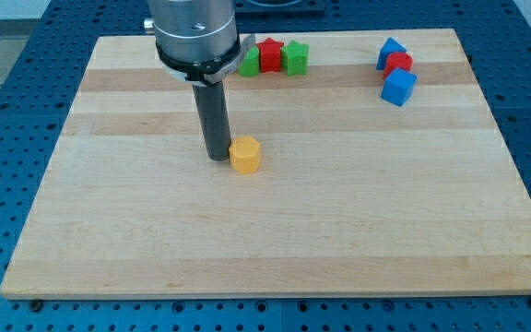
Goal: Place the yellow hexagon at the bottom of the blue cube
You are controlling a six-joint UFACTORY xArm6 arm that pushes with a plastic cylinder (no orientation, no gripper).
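Note:
The yellow hexagon (244, 154) lies on the wooden board (275, 231) left of centre. My tip (217, 158) stands right next to the hexagon's left side, touching or nearly so. The blue cube (398, 88) lies at the view's top right, far from the hexagon. A red cylinder-like block (397, 64) sits just above the cube, and a blue triangular block (390, 50) just above that.
A row of blocks lies at the view's top centre: a green block (250, 64) partly hidden behind the arm, a red star-like block (270, 54), and a green block (295, 58). The board rests on a blue perforated table (7, 138).

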